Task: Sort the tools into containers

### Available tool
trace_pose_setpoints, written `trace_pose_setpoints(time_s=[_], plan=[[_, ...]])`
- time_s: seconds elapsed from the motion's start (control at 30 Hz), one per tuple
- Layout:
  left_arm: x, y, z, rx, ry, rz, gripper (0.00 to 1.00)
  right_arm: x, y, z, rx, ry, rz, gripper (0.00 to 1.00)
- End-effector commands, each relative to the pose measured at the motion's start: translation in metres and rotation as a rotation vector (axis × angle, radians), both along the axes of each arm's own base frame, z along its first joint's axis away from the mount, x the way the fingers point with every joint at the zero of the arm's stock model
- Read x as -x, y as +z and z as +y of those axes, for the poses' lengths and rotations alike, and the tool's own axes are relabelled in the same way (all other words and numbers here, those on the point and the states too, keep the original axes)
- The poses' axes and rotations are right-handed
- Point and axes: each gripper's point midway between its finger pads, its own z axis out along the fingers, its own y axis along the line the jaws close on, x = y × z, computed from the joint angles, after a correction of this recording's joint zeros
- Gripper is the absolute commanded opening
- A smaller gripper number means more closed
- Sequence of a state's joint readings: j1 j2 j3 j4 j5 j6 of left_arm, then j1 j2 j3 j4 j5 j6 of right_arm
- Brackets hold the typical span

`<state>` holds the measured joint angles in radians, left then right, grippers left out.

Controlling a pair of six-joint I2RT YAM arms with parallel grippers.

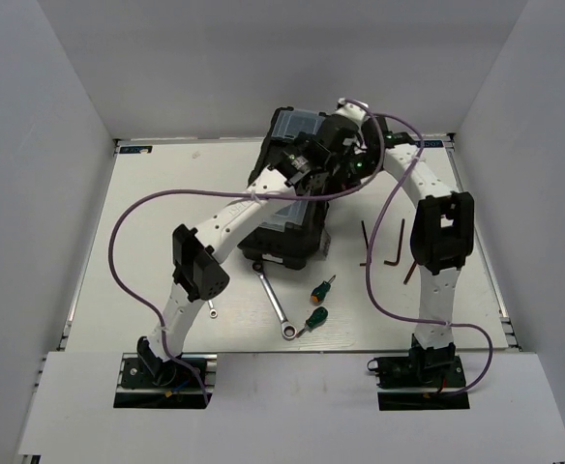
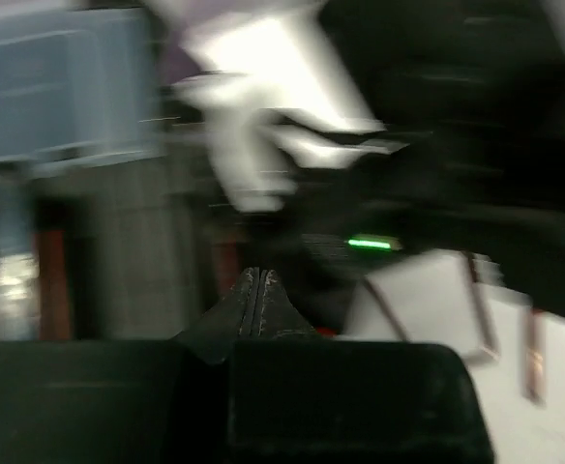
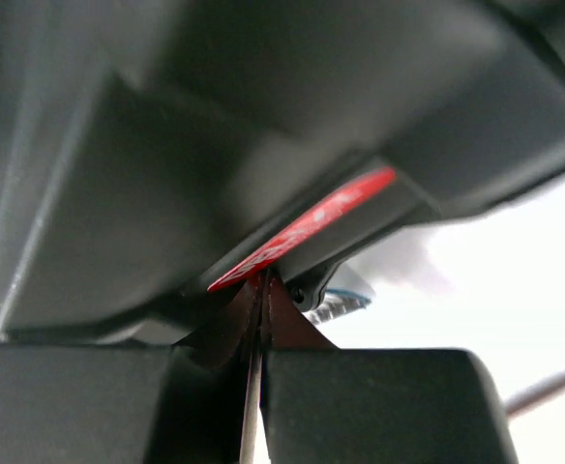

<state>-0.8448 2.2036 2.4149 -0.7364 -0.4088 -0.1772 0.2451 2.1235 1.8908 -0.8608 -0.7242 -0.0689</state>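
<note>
The black toolbox stands mid-table with a clear-lidded organiser on top. Both grippers meet over its lid. My left gripper is shut and empty; its view is blurred, with the tips pointing at the right arm. My right gripper is shut, its tips against the red-marked handle. On the table lie a long wrench, a short wrench half hidden by the left arm, two green screwdrivers and hex keys.
Purple cables loop beside both arms. The white walls close in the table at left, back and right. The right arm's elbow stands over the table to the right of the hex keys.
</note>
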Motion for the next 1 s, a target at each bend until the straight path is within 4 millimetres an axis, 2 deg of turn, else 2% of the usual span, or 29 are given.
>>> trace_pose_setpoints(time_s=[0.0, 0.13, 0.2, 0.27, 0.33, 0.37, 0.4, 0.43, 0.5, 0.53, 0.57, 0.6, 0.63, 0.7, 0.8, 0.83, 0.9, 0.97], plan=[[0.027, 0.015, -0.033, 0.113, -0.134, 0.038, 0.0, 0.029, 0.022, 0.04, -0.128, 0.105, 0.073, 0.0], [0.029, 0.011, -0.034, 0.117, -0.139, 0.052, 0.0, 0.03, 0.022, 0.039, -0.125, 0.104, 0.073, 0.0], [0.027, 0.015, -0.037, 0.132, -0.14, 0.037, 0.0, 0.029, 0.022, 0.037, -0.121, 0.102, 0.068, 0.0], [0.027, 0.026, -0.034, 0.139, -0.138, 0.013, 0.0, 0.03, 0.022, 0.036, -0.116, 0.099, 0.072, 0.0], [0.027, 0.052, -0.025, 0.16, -0.114, -0.037, 0.0, 0.03, 0.02, 0.034, -0.111, 0.096, 0.07, 0.0], [0.026, 0.052, -0.023, 0.15, -0.109, -0.044, 0.0, 0.029, 0.02, 0.034, -0.108, 0.093, 0.068, 0.01], [0.026, 0.062, -0.017, 0.156, -0.086, -0.063, 0.0, 0.028, 0.019, 0.033, -0.103, 0.089, 0.066, 0.03], [0.025, 0.069, -0.011, 0.15, -0.073, -0.081, 0.0, 0.029, 0.022, 0.032, -0.102, 0.088, 0.06, 0.12], [0.024, 0.091, 0.008, 0.158, 0.001, -0.129, 0.06, 0.026, 0.02, 0.025, -0.087, 0.066, 0.056, 0.28], [0.021, 0.09, 0.02, 0.141, 0.039, -0.131, 0.11, 0.025, 0.02, 0.022, -0.083, 0.057, 0.052, 0.35], [0.022, 0.084, 0.027, 0.124, 0.068, -0.116, 0.25, 0.021, 0.02, 0.016, -0.064, 0.04, 0.037, 0.47], [0.019, 0.094, 0.047, 0.122, 0.122, -0.138, 0.3, 0.021, 0.02, 0.013, -0.059, 0.033, 0.036, 0.5], [0.015, 0.088, 0.064, 0.084, 0.187, -0.141, 0.36, 0.02, 0.021, 0.007, -0.047, 0.019, 0.027, 0.54], [0.015, 0.096, 0.076, 0.076, 0.206, -0.156, 0.51, 0.02, 0.027, 0.0, -0.048, 0.014, 0.011, 0.56], [0.011, 0.1, 0.098, 0.037, 0.259, -0.166, 0.63, 0.026, 0.032, -0.012, -0.047, 0.015, 0.011, 0.63], [0.007, 0.09, 0.105, 0.005, 0.271, -0.143, 0.65, 0.028, 0.034, -0.015, -0.048, 0.014, 0.009, 0.64], [0.003, 0.086, 0.114, -0.014, 0.288, -0.13, 0.66, 0.038, 0.036, -0.02, -0.051, 0.025, 0.03, 0.68], [-0.002, 0.074, 0.116, -0.039, 0.281, -0.098, 0.7, 0.042, 0.041, -0.026, -0.054, 0.04, 0.01, 0.7]])
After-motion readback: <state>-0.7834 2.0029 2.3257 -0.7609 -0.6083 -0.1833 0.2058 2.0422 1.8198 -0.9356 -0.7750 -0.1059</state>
